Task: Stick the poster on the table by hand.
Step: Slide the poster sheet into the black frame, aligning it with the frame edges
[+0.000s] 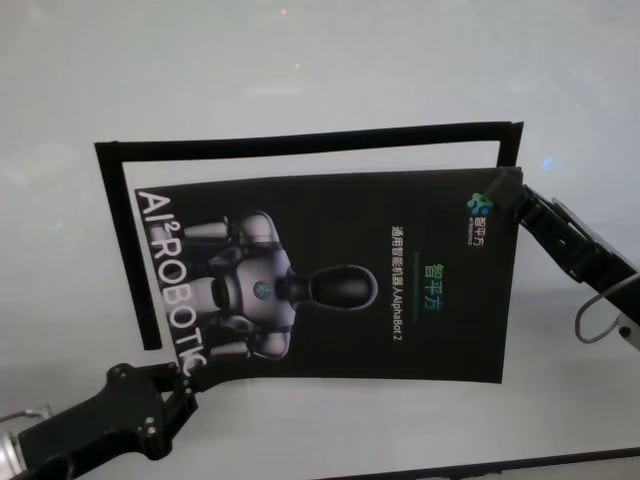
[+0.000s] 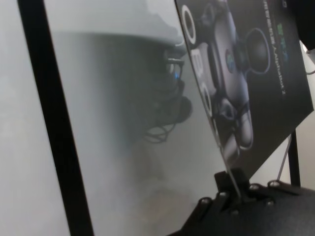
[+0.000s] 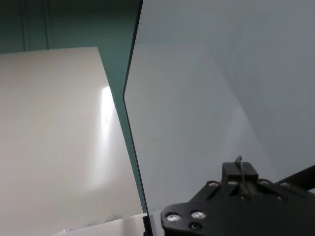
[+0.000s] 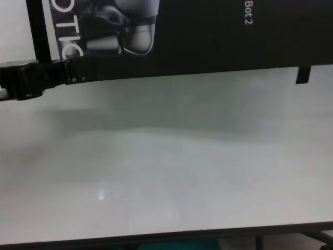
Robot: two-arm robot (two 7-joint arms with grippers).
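Currently, poster point(image 1: 340, 280) above table point(image 1: 300, 70), left tool point(image 1: 180, 395), right tool point(image 1: 505, 187) pinching corners

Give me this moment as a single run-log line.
poster: held off table, not stuck | left gripper: pinching near-left corner | right gripper: pinching far-right corner | black strips: on table

Chest view — poster point(image 4: 208, 36) cut off by top edge; only "OTIC" and "Bot 2" readable. Right wrist view — poster edge-on, print unseen.
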